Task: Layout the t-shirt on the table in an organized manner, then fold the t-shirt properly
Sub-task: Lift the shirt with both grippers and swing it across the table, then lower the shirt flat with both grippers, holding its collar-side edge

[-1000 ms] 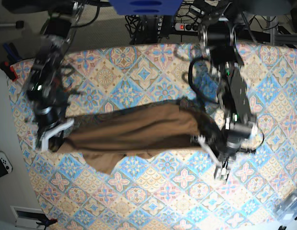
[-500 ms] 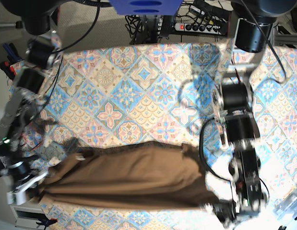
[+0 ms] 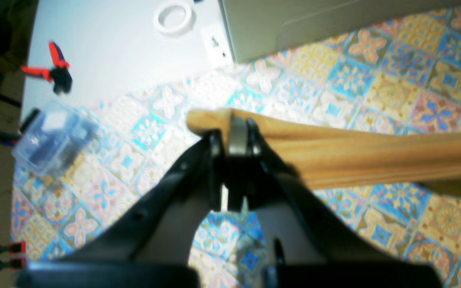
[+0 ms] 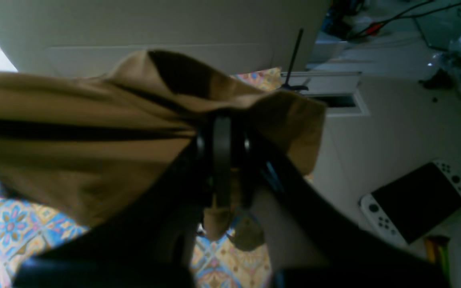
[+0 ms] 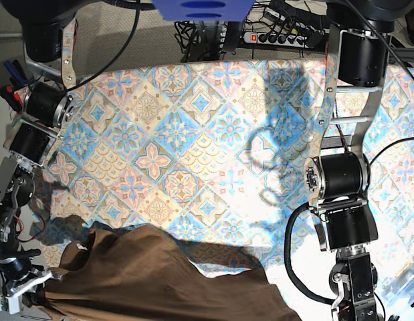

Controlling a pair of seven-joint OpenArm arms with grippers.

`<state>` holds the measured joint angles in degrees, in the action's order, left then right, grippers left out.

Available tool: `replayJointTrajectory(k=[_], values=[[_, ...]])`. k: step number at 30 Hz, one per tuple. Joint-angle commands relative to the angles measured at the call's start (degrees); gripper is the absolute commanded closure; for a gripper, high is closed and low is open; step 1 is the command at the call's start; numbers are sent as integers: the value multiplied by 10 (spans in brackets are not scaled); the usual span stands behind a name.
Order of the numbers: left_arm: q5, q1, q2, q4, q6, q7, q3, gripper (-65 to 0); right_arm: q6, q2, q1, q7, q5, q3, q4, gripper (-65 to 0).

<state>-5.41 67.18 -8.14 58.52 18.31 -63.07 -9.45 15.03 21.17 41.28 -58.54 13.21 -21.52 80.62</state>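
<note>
Left gripper [image 3: 233,138] clamped tight on t-shirt [image 5: 160,281] edge, cloth stretching rightward; right gripper [image 4: 222,140] pinched on bunched fabric, table [image 5: 213,134] beneath both

My desk [image 5: 193,120] wears tile-pattern cloth, the tan t-shirt [image 5: 153,281] held up above it between my grippers.
</note>
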Motion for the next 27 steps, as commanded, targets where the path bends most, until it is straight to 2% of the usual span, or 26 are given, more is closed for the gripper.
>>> replayJointTrajectory(k=[1,5,8,10,14,16,19,21,27], values=[[-16,25,-7,10,-6,12,-1,0,-8,11,22,19,-8,6,13,0],[-13,-13,-8,33,-2,-18,-1,0,-8,11,21,21,-8,17,16,0],[-12,-90,-8,152,-2,-51,-1,0,-8,4,7,21,-5,16,50,0],[-12,-144,-8,243,2,-91,-1,0,-8,-13,-57,21,-5,14,70,0],[-14,-239,-9,363,53,-145,-1,0,-8,-43,-140,21,-5,14,109,0],[-15,-289,-9,417,62,-164,-4,0,-8,-58,-157,22,-5,13,129,0],[-13,-375,-9,497,62,-169,-2,0,-8,-82,-208,27,-4,13,133,0],[-14,-431,-9,540,62,-169,-2,0,-8,-99,-251,58,-5,13,138,0],[-11,-567,-24,574,62,-169,-7,0,-8,-131,-357,107,-4,13,131,0]])
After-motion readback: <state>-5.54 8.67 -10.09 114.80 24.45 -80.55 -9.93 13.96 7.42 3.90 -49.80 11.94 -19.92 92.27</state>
